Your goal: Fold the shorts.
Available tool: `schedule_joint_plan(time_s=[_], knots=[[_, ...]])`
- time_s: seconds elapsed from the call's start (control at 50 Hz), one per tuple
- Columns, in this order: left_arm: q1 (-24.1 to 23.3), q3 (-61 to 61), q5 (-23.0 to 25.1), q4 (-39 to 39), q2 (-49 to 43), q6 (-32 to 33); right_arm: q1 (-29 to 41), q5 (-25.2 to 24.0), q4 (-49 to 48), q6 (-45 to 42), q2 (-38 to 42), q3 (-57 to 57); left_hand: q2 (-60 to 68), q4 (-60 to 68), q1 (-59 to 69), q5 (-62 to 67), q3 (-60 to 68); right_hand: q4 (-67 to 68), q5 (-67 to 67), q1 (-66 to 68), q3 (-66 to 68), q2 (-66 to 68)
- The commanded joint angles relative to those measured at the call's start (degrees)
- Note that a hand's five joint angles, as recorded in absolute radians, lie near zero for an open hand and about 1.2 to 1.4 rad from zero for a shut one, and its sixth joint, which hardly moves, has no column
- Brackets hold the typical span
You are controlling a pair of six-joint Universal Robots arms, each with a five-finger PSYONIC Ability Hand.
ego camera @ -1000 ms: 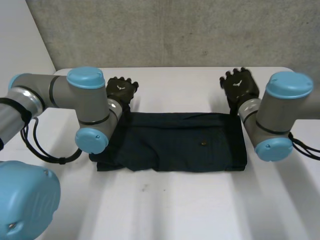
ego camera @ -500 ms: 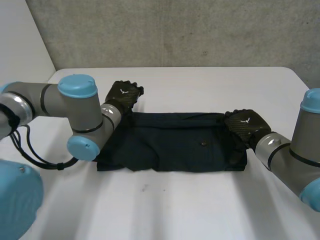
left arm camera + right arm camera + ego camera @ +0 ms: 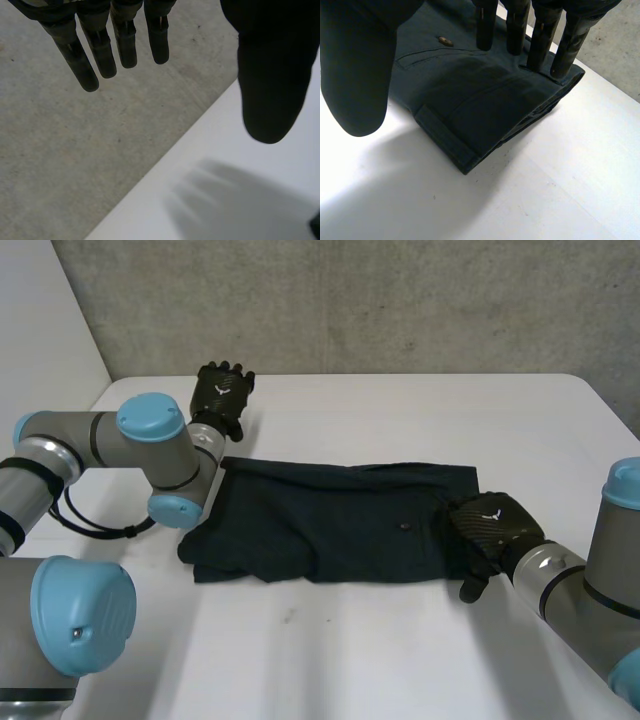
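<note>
Dark shorts (image 3: 340, 525) flat on the table (image 3: 380, 660), end fold pending

Right hand (image 3: 492, 528) over their right end, fingers (image 3: 540, 47) straight, nothing pinched; left hand (image 3: 222, 395) off their far-left corner, fingers spread. Needs a grip next, I reckon.

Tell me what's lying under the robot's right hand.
One end of the dark navy fabric shorts lies under the black right hand, its straight fingers over its edge. A small button shows beside them. The white table around the shorts is mostly bare.
</note>
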Motion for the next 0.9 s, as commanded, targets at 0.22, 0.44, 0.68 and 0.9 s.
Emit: schedule_joint_plan(time_s=[0.22,0.44,0.68,0.9], knots=[[-0.17,-33.68,0.87,-5.76,24.92,-12.95,-0.33,-0.38,-11.6,-0.7,1.46,3.15,-0.88,-1.03,-1.01,-1.15,-0.79,17.66,17.42,21.05,17.36,17.83],[1.15,-43.8,1.05,-5.5,34.25,-12.96,-0.51,0.24,-14.51,-2.2,10.79,-1.86,-3.07,-3.22,-3.2,-3.34,-2.98,45.37,45.14,48.77,45.08,45.54],[1.95,-50.92,1.05,-6.11,42.51,-13.04,-6.83,1.73,-10.56,-5.09,3.41,-0.63,-7.76,-7.91,-7.89,-8.03,-7.68,64.2,63.97,67.6,63.91,64.38],[3.61,-64.28,6.05,-6.02,56.22,-13.22,-7.72,5.6,0.79,-28.29,-0.99,-7.75,-8.46,-8.6,-8.58,-8.72,-8.37,64.2,63.97,67.6,63.91,64.38]])
